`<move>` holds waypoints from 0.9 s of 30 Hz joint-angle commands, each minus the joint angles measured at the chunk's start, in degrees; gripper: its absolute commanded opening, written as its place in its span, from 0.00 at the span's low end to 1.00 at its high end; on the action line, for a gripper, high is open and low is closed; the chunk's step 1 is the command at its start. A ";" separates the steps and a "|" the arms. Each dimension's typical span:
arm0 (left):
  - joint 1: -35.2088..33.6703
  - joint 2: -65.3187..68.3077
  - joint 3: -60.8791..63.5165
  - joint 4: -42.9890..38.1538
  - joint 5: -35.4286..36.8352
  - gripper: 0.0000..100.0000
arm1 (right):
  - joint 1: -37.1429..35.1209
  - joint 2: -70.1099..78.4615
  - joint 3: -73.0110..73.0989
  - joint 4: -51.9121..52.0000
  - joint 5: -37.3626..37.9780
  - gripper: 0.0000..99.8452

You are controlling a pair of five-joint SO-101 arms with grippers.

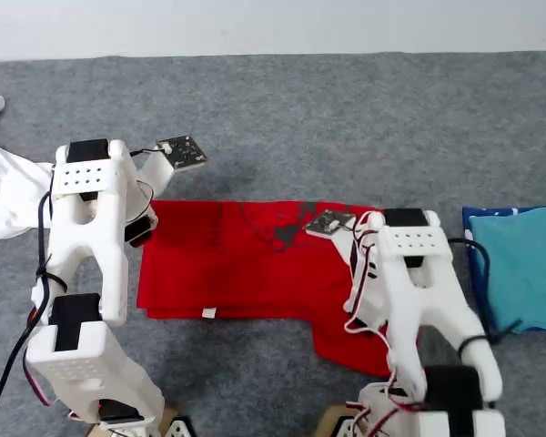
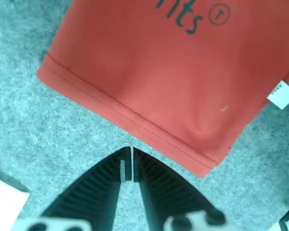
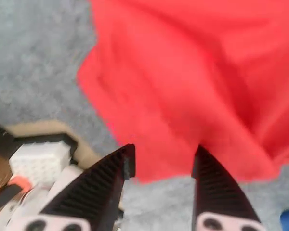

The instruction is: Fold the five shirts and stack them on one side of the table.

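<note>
Hovering with left gripper (image 2: pixel 131 156) clenched on nothing at the red shirt's (image 1: pixel 237 259) nine o'clock hem, hanging with right gripper (image 3: pixel 164 150) spread open over its five o'clock edge.

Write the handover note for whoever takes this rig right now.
Left end effector: shut, empty, over the table just off the hem of the red shirt.
Right end effector: open, above the red shirt's edge, gripping nothing.
Red shirt lies mid-table, partly folded. Teal shirt lies folded on a dark blue cloth at one side; white shirt bunched at the other.
Left: finish red, fold white, stack.
</note>
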 commanded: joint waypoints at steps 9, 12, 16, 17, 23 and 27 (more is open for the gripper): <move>-0.26 -0.26 -1.54 -0.79 0.53 0.01 | -0.66 10.86 -0.53 -5.58 -0.09 0.02; -0.26 -0.26 -1.54 -0.79 0.53 0.01 | -0.57 10.86 -0.53 -2.95 -1.23 0.01; -0.26 -0.26 -1.54 -0.79 0.53 0.01 | -0.57 10.77 -0.53 2.68 -1.49 0.01; -0.26 -0.26 -1.54 -0.79 0.53 0.01 | -0.57 10.77 -0.53 4.09 -1.49 0.01; -0.26 -0.26 -1.54 -0.79 0.53 0.01 | 0.13 10.77 -0.53 8.04 -1.23 0.01; -0.26 -0.26 -1.54 -0.79 0.53 0.01 | -0.04 10.77 -0.53 7.34 -1.14 0.01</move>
